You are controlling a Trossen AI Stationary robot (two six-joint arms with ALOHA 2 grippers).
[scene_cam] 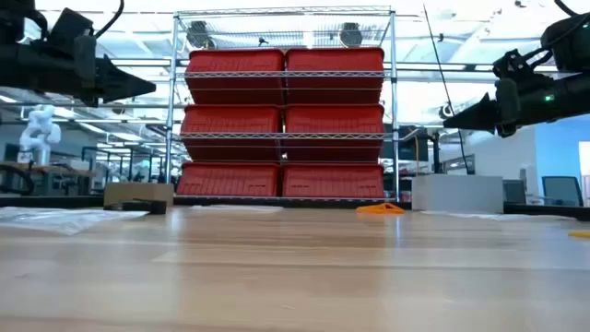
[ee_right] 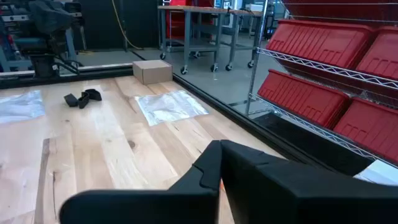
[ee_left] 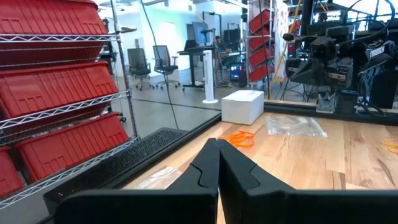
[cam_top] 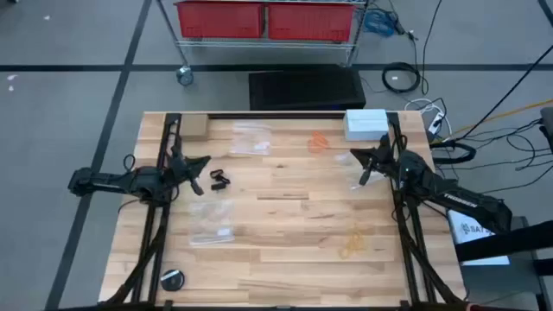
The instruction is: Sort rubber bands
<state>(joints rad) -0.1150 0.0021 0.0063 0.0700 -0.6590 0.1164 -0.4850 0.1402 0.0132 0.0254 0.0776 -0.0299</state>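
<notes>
Black rubber bands (cam_top: 219, 180) lie in a small heap on the table's left half, just right of my left gripper (cam_top: 204, 161); they also show in the right wrist view (ee_right: 83, 98). Orange bands (cam_top: 319, 141) lie near the far edge and also show in the left wrist view (ee_left: 239, 138). Pale yellow-tan bands (cam_top: 352, 242) lie near the right front. My left gripper (ee_left: 217, 148) is shut and empty, raised above the table. My right gripper (cam_top: 354, 158) is also shut and empty (ee_right: 219, 150), raised at the right.
Clear plastic bags (ee_left: 292, 126) lie flat at the far middle (cam_top: 251, 138), the left front (cam_top: 212, 226) and under my right gripper. A white box (cam_top: 365, 123) and a cardboard box (cam_top: 194, 127) stand at the far edge. A black round thing (cam_top: 172, 279) lies at the near left.
</notes>
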